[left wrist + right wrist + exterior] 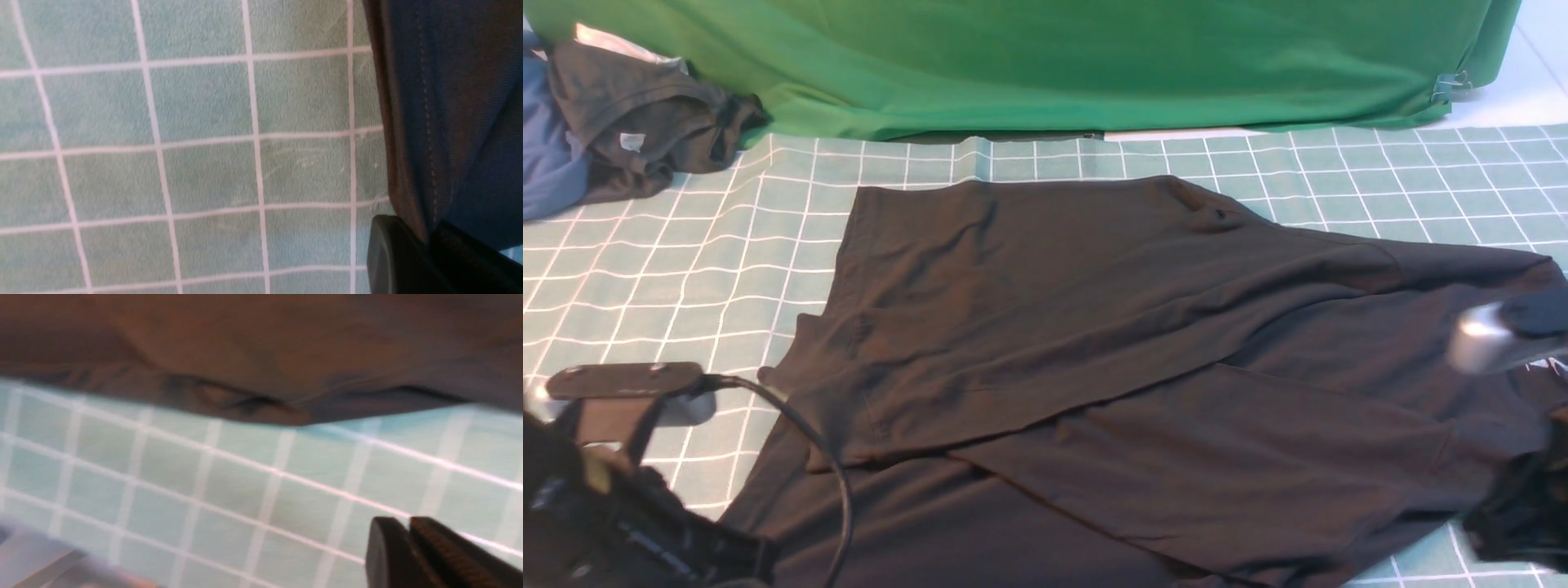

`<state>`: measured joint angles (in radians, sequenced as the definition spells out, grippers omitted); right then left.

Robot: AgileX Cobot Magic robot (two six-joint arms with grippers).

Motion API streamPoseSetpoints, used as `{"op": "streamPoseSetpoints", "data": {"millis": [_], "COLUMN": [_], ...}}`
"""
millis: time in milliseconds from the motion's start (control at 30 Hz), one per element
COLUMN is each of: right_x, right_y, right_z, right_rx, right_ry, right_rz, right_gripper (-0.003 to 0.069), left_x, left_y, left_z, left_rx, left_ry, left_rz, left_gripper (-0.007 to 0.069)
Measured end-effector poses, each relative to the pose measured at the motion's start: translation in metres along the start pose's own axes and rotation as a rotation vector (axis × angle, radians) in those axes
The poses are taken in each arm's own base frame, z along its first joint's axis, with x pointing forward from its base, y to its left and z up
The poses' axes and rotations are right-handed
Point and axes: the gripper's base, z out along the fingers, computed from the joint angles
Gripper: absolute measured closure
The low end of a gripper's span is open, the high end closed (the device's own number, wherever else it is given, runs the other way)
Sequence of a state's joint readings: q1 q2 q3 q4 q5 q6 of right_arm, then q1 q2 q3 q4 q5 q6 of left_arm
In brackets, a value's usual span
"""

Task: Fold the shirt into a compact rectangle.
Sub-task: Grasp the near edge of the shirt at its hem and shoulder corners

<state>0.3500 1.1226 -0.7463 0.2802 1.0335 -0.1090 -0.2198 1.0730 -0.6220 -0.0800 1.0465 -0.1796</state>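
The black shirt (1094, 351) lies spread over the checked mat (670, 269), with one side folded across its body. In the left wrist view my left gripper (429, 234) is shut on the shirt's stitched hem (425, 122), and the cloth rises from between the fingers. In the front view the left arm (613, 457) sits at the shirt's near left corner. My right gripper (408, 522) hovers over bare mat, its fingers almost together with nothing between them. The shirt's edge (261, 404) lies a little beyond it. The right arm (1503, 327) shows blurred at the right edge.
A dark charcoal garment (645, 122) and a blue garment (547, 155) are heaped at the far left corner. A green cloth (1054, 65) drapes along the back, held by a clip (1454, 82) at its right end.
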Motion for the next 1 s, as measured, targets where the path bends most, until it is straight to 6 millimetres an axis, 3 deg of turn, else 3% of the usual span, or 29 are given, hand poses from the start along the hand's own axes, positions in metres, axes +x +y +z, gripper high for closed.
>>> {"op": "streamPoseSetpoints", "data": {"millis": [133, 167, 300, 533, 667, 700, 733, 767, 800, 833, 867, 933, 1000], "right_x": [-0.013, -0.016, -0.020, -0.019, -0.022, -0.023, -0.023, -0.024, -0.024, -0.025, -0.026, -0.025, -0.023], "right_y": [-0.004, -0.004, 0.005, 0.011, 0.006, 0.005, 0.004, 0.004, 0.004, 0.004, 0.005, 0.005, 0.005], "right_z": [0.026, 0.035, 0.058, 0.098, 0.114, 0.117, 0.119, 0.119, 0.119, 0.119, 0.120, 0.119, 0.118], "right_rx": [-0.016, -0.013, -0.007, 0.059, 0.106, 0.115, 0.118, 0.120, 0.120, 0.120, 0.119, 0.119, 0.118], "right_ry": [0.056, 0.061, 0.049, 0.072, 0.091, 0.095, 0.095, 0.089, 0.086, 0.074, 0.066, 0.074, 0.096], "right_rz": [0.014, 0.007, -0.099, -0.187, -0.191, -0.194, -0.196, -0.199, -0.199, -0.199, -0.200, -0.201, -0.201], "right_gripper": [0.0335, 0.0248, 0.0090, 0.0062, 0.0081, 0.0118, 0.0167, 0.0271, 0.0289, 0.0431, 0.0513, 0.0590, 0.0612], "left_x": [0.007, 0.007, 0.007, 0.007, 0.007, 0.007, 0.007, 0.007, 0.007, 0.007, 0.007, 0.007, 0.007], "left_y": [0.001, 0.001, 0.001, 0.001, 0.001, 0.001, 0.001, 0.001, 0.001, 0.001, 0.001, 0.001, 0.001], "left_z": [-0.008, -0.009, -0.009, -0.009, -0.009, -0.009, -0.009, -0.009, -0.009, -0.009, -0.009, -0.009, -0.009], "left_rx": [0.004, 0.005, 0.006, 0.007, 0.006, 0.006, 0.006, 0.006, 0.006, 0.006, 0.006, 0.007, 0.007], "left_ry": [-0.012, -0.016, -0.023, -0.030, -0.030, -0.030, -0.031, -0.031, -0.031, -0.031, -0.031, -0.033, -0.031], "left_rz": [-0.014, -0.017, -0.018, -0.019, -0.018, -0.018, -0.018, -0.018, -0.018, -0.018, -0.018, -0.018, -0.019], "left_gripper": [0.0615, 0.0615, 0.0615, 0.0615, 0.0615, 0.0615, 0.0615, 0.0615, 0.0614, 0.0613, 0.0613, 0.0613, 0.0612]}}
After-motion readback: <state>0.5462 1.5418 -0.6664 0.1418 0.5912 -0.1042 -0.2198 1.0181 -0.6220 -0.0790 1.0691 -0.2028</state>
